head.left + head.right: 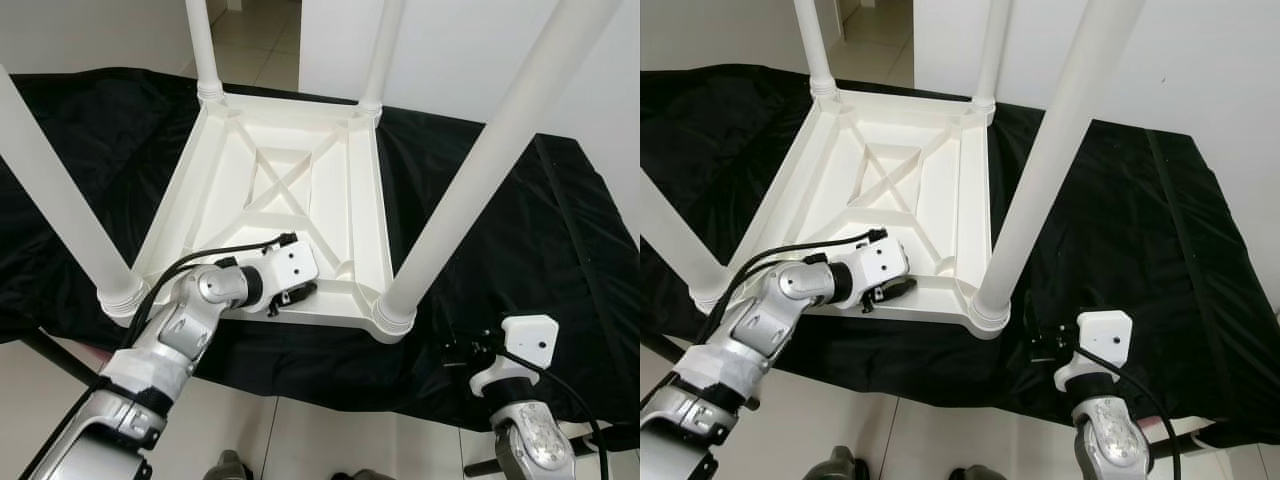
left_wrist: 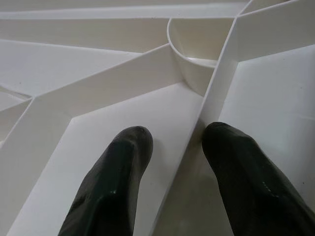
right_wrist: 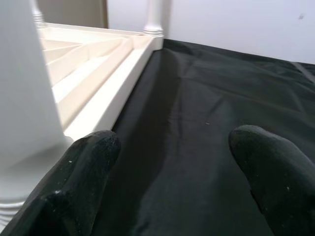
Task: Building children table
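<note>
Upside down on a surface draped in black cloth [image 1: 500, 230]: a white plastic children's table [image 1: 285, 185], ribbed underside facing up, an X-shaped brace [image 1: 280, 185] moulded at the middle. Four white round plastic legs standing up from the corner sockets: near right leg [image 1: 490, 165], near left leg [image 1: 55, 200], far left leg [image 1: 202, 45], far right leg [image 1: 384, 45]. All four seated in their ringed collars, tops cut off by the frame edge.

Left gripper [image 1: 292, 296] reaching in over the near edge of the tabletop, down inside the ribbed underside, between the two near legs. In the left wrist view, left gripper [image 2: 172, 147] with jaws parted, one black finger [image 2: 115, 182] on either side of a thin upright white rib [image 2: 209, 98], tips close against it; contact with the rib not certain. A curved socket wall [image 2: 192, 59] just ahead of the fingertips.

Right gripper [image 1: 1045, 340] low over the black cloth, just beside the near right corner of the tabletop and apart from it. In the right wrist view, right gripper [image 3: 172, 147] with jaws spread wide, nothing between them but cloth; the table's long side rim [image 3: 113, 93] running away on one side, near right leg large and blurred beside one finger.

Pale tiled floor [image 1: 300, 440] under the surface's near edge; white wall [image 1: 450, 50] behind.
</note>
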{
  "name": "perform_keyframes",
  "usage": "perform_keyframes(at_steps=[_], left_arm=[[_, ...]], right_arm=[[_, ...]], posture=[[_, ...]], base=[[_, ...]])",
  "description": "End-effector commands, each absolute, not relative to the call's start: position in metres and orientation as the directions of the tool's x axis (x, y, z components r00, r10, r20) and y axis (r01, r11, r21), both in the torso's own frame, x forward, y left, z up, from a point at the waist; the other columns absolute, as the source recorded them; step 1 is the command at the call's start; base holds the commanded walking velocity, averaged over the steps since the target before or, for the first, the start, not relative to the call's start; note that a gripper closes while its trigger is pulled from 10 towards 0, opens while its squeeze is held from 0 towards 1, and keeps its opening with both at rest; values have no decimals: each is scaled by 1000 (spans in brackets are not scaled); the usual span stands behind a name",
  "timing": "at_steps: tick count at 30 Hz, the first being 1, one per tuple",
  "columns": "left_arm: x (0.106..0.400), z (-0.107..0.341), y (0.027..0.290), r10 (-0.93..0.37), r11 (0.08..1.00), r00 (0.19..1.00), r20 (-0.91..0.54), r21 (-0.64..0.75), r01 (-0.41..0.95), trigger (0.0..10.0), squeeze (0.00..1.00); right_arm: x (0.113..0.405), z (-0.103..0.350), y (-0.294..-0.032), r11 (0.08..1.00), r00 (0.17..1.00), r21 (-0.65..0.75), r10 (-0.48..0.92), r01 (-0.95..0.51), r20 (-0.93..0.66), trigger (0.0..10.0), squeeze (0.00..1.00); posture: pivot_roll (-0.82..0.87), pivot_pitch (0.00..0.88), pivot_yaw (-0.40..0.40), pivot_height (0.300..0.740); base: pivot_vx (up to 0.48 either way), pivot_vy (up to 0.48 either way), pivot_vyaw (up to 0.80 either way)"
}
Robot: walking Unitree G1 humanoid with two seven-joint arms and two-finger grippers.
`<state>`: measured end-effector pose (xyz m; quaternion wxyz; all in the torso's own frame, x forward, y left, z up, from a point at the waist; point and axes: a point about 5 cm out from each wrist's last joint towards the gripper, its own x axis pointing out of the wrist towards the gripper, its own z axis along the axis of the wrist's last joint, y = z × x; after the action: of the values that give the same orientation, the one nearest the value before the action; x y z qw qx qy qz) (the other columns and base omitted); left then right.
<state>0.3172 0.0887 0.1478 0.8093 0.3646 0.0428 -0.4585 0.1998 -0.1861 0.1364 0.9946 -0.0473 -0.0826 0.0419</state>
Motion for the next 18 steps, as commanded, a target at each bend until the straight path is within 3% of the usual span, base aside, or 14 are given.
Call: perform_keyframes(at_steps=[1,2,3,18], left_arm=[[318,148,91,-643,442,703,-304,603,664,10000,0],[309,149,85,-685,413,664,-301,591,693,10000,0],[303,150,81,-715,389,633,-298,583,714,10000,0],[280,172,72,-791,379,565,-234,537,754,10000,0]], right_arm=[[200,138,-180,984,973,-89,164,-151,160,10000,1000],[203,138,-175,973,963,-75,225,-216,149,10000,710],[205,138,-171,962,951,-60,274,-268,142,10000,16],[223,146,-169,825,821,-74,565,-560,87,10000,0]], posture=[[88,92,-43,740],[93,90,-43,740],[96,90,-44,740],[140,81,-64,740]], base=[[0,0,0],[0,0,0],[0,0,0],[0,0,0]])
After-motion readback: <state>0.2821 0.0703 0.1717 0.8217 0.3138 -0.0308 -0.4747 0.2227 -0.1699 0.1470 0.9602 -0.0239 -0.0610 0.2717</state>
